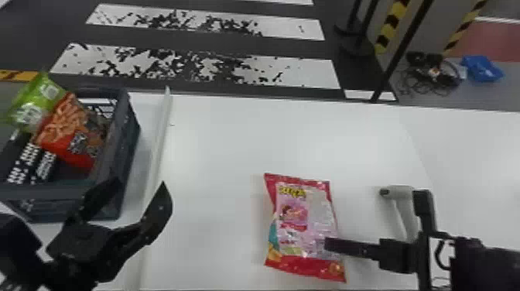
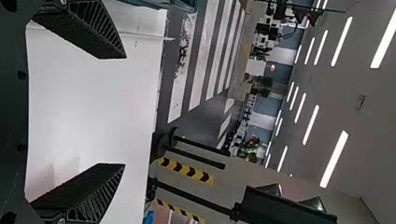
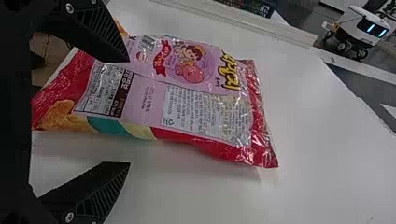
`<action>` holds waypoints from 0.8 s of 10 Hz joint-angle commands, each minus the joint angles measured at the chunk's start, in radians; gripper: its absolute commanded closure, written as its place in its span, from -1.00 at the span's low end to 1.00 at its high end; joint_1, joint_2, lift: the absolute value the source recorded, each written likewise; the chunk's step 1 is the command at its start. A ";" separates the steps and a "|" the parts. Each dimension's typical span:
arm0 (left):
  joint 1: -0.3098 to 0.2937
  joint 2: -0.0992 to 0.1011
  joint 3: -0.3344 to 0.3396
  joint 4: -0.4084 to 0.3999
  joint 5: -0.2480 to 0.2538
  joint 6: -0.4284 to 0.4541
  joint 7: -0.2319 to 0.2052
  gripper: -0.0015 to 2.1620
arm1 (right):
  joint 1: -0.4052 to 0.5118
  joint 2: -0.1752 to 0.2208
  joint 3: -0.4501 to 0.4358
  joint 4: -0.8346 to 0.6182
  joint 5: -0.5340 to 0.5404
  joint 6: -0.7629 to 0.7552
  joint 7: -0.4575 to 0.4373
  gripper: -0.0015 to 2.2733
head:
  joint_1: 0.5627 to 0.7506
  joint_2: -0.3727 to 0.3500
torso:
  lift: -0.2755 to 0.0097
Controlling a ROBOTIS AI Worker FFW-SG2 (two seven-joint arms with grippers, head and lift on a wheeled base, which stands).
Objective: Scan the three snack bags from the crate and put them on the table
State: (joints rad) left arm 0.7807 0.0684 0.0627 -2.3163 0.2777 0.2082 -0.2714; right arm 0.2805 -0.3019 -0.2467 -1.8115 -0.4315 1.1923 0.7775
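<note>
My left gripper (image 1: 140, 185) stands open and holds nothing, by the near right corner of the dark crate (image 1: 129, 135). A green snack bag (image 1: 40, 96) and an orange-red snack bag (image 1: 73, 131) lean in that crate. In the left wrist view, the left gripper (image 2: 124, 111) has its fingers wide apart over white table. The red and pink snack bag (image 1: 303, 220) lies flat on the table (image 1: 216, 154), printed back up. My right gripper (image 1: 329, 245) is at its lower right part. In the right wrist view, the right gripper (image 3: 129, 112) is open, one finger overlapping the bag (image 3: 187, 102).
A pale grey handled device (image 1: 402, 197) is on the table's right part, beside the right gripper's body. A raised white strip (image 1: 156, 143) runs between crate and table surface. Black and white patterned items (image 1: 24, 164) stand in the crate. Posts (image 1: 402, 50) rise beyond the far edge.
</note>
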 commanded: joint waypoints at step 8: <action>-0.012 0.001 0.000 0.028 0.000 -0.016 -0.005 -0.97 | -0.014 -0.003 0.021 0.057 0.004 -0.088 0.069 0.96 | 0.41 -0.11 | 0.28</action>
State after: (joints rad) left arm 0.7705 0.0677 0.0629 -2.2912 0.2776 0.1997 -0.2761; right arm 0.2653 -0.3055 -0.2180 -1.7505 -0.4189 1.0999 0.8471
